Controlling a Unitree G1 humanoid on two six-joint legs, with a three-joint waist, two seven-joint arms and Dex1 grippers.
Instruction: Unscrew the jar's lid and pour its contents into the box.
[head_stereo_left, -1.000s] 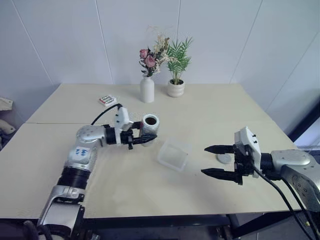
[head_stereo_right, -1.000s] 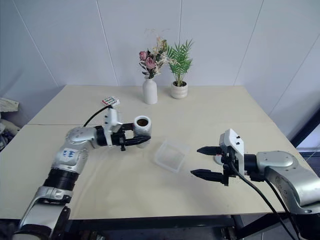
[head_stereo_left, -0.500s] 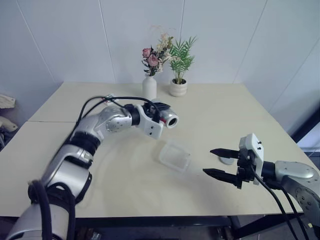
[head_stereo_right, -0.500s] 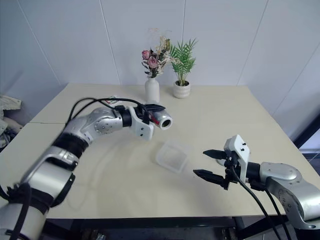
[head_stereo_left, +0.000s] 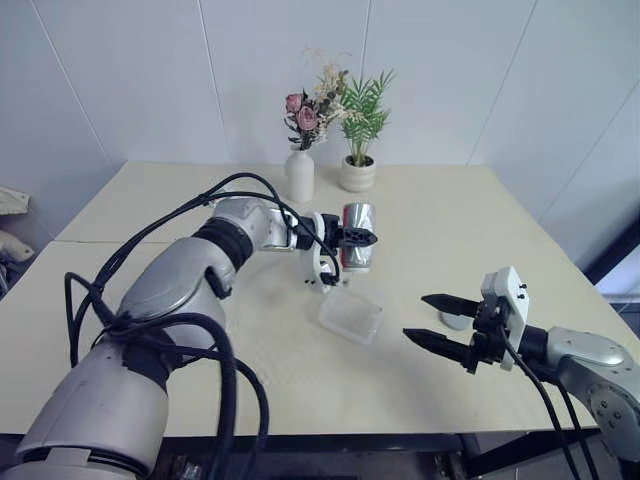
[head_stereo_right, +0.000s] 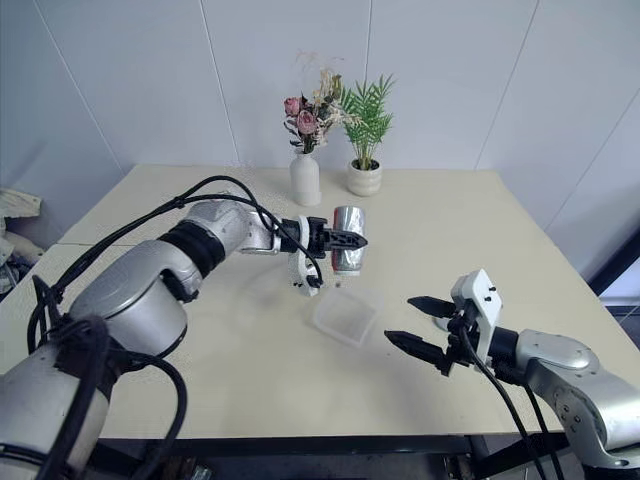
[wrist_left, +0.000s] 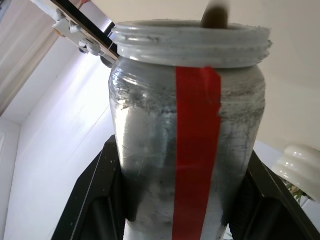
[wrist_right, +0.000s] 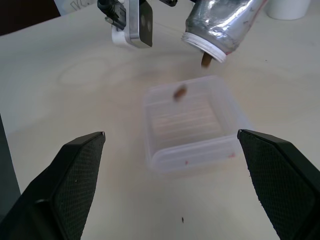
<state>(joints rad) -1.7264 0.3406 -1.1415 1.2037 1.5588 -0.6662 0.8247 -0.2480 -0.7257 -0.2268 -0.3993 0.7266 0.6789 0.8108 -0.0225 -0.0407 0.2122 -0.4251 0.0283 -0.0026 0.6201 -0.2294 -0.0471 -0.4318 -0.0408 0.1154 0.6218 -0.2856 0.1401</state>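
The jar (head_stereo_left: 358, 215), clear and greyish with a red strip (wrist_left: 196, 150), hangs mouth-down over the box (head_stereo_left: 350, 318), a shallow clear container on the table. My left gripper (head_stereo_left: 352, 238) is shut on the jar's sides, with a black finger (wrist_left: 97, 200) on each side of it. Brownish pellets, the contents, are dropping out: one (wrist_right: 206, 60) is at the jar's mouth and another (wrist_right: 180, 92) is in the air above the box (wrist_right: 190, 122). My right gripper (head_stereo_left: 415, 316) stands open and empty to the right of the box. The lid (head_stereo_left: 452, 321) lies on the table just behind it.
A white vase of flowers (head_stereo_left: 299, 178) and a small potted plant (head_stereo_left: 352, 175) stand at the back of the table (head_stereo_left: 150, 210). Black cables (head_stereo_left: 200, 200) loop along my left arm. The white wall rises close behind the table.
My left arm has swung right and rolled the jar from upright, through lying sideways, to mouth-down over the box. Pellets are now falling. The right gripper has stayed in place.
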